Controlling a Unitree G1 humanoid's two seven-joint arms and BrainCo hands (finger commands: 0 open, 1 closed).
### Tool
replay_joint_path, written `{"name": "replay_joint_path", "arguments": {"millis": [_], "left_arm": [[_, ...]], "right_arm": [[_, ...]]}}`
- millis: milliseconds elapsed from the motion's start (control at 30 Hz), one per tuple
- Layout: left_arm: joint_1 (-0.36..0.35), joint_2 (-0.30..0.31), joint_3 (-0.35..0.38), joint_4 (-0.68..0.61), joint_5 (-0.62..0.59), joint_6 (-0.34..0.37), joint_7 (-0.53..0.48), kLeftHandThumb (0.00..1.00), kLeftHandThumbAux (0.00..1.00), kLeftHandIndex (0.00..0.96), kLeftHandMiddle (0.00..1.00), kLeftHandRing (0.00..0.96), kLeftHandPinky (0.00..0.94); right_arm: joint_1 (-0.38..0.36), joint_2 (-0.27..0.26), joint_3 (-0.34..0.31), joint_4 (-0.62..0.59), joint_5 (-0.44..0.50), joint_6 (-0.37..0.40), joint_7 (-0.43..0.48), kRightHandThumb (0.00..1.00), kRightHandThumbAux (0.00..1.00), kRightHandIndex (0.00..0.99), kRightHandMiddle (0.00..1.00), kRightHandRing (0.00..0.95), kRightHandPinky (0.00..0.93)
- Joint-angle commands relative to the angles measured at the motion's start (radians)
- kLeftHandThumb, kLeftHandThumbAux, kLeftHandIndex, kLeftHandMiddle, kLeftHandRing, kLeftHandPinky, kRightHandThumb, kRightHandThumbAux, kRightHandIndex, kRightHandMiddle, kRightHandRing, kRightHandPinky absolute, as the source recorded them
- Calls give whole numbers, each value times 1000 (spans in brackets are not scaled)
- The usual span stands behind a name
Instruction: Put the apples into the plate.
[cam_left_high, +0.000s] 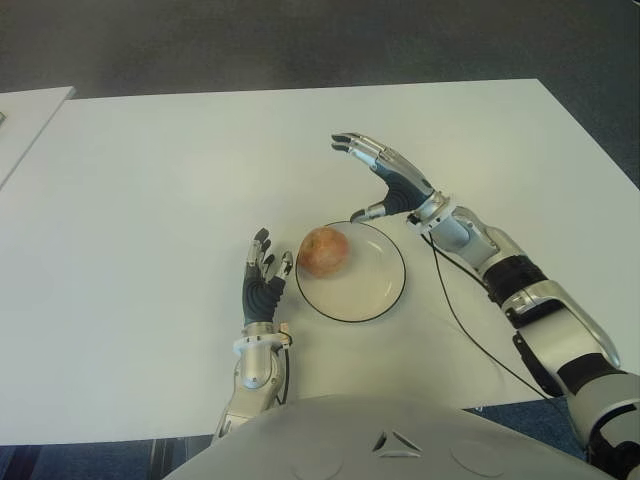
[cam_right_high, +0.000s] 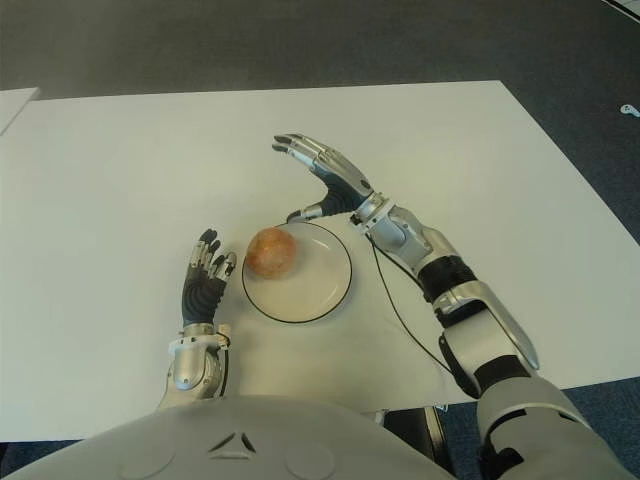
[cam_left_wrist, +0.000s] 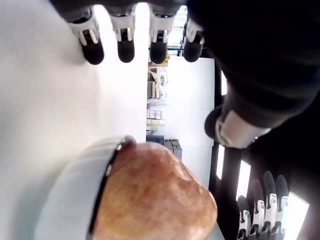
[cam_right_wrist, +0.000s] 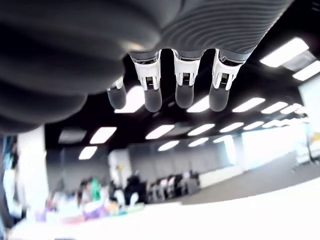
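Observation:
A reddish-yellow apple sits on the left part of a white plate with a dark rim, near the middle of the white table. My left hand stands just left of the plate with its fingers spread, close to the apple and holding nothing; in the left wrist view the apple and the plate's rim fill the foreground. My right hand hovers beyond the plate's far right edge, fingers stretched out and empty. I see no other apple.
A second white table's corner shows at the far left. Dark carpet lies beyond the table's far edge. A thin black cable runs along my right forearm over the tabletop.

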Motion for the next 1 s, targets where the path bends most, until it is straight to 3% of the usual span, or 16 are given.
{"name": "replay_joint_path", "arguments": {"millis": [33, 333, 567, 800, 1000], "left_arm": [[7, -80, 2, 17, 62, -7, 70, 0, 597, 45, 1, 0, 0], [4, -63, 33, 65, 86, -66, 106, 0, 531, 28, 0, 0, 0], [-18, -57, 69, 150, 85, -144, 118, 0, 503, 16, 0, 0, 0], [-45, -45, 113, 258, 81, -251, 115, 0, 505, 17, 0, 0, 0], [-39, -37, 140, 285, 71, -282, 94, 0, 485, 31, 0, 0, 0]], "right_arm": [[132, 127, -166, 68, 377, 165, 224, 103, 281, 0, 0, 0, 0], [265, 129, -283, -68, 573, 328, 384, 84, 336, 0, 0, 0, 0], [302, 138, -410, -34, 674, 445, 499, 76, 366, 0, 0, 0, 0], [341, 206, -509, -64, 750, 556, 529, 76, 372, 0, 0, 0, 0], [394, 258, -562, -123, 780, 606, 537, 89, 376, 0, 0, 0, 0]]}}
